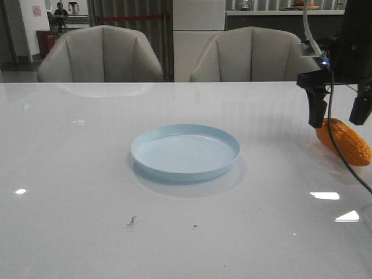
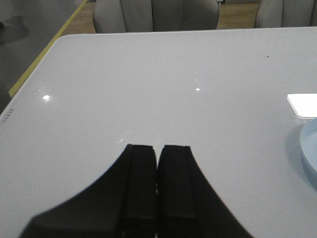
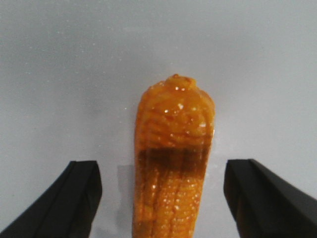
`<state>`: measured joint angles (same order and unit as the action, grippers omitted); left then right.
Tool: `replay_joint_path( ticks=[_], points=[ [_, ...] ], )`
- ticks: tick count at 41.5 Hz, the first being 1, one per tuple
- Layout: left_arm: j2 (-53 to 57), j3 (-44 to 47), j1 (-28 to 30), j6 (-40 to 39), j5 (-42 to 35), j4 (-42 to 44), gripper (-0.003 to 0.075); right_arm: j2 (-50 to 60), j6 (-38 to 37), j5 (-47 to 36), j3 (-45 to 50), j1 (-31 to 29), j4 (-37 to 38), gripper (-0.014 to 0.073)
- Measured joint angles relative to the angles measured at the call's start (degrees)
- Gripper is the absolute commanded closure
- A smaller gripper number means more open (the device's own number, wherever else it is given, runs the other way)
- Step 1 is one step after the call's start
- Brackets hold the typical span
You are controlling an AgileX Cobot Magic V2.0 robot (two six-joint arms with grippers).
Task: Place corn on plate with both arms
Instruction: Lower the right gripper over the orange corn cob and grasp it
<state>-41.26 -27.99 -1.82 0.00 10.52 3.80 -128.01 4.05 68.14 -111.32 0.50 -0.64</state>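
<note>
Corn point(image 1: 344, 141) lies on the table point(image 1: 70, 174) right of the bare plate point(image 1: 185, 151), between the spread right gripper's point(image 3: 161, 198) fingers; left gripper point(image 2: 157, 183) is clenched.

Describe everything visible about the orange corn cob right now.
The orange, bumpy-kerneled corn cob looks like glossy plastic, with rows of kernels tapering to a rounded tip. It lies flat on the white glossy table, at the right side, apart from the round pale blue plate. The right black gripper hangs open above it, one finger on each side, neither touching it. Its near end runs out of the right wrist view.
</note>
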Motion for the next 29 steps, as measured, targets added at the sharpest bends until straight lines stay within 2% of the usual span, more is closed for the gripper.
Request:
replay_joint_path(
  ticks=[10, 13, 17, 18, 21, 25, 29],
  points=[
    [0.0, 0.0, 0.0, 0.0, 0.0, 0.0, 0.0632, -2.6, 0.0, -1.6, 0.0, 0.0, 0.2, -0.001],
    [0.0, 0.0, 0.0, 0.0, 0.0, 0.0, 0.0632, -3.4, 0.0, -1.7, -0.1, 0.0, 0.2, 0.006],
    [0.0, 0.0, 0.0, 0.0, 0.0, 0.0, 0.0632, -4.2, 0.0, -1.7, -0.1, 0.0, 0.2, 0.0244],
    [0.0, 0.0, 0.0, 0.0, 0.0, 0.0, 0.0632, -4.3, 0.0, -1.7, -0.1, 0.0, 0.2, 0.0323],
    [0.0, 0.0, 0.0, 0.0, 0.0, 0.0, 0.0632, -4.3, 0.0, -1.7, -0.2, 0.0, 0.2, 0.0449],
    [0.0, 0.0, 0.0, 0.0, 0.0, 0.0, 0.0632, -4.3, 0.0, -1.7, -0.3, 0.0, 0.2, 0.0517],
    [0.0, 0.0, 0.0, 0.0, 0.0, 0.0, 0.0632, -4.3, 0.0, -1.6, -0.3, 0.0, 0.2, 0.0517]
  ],
)
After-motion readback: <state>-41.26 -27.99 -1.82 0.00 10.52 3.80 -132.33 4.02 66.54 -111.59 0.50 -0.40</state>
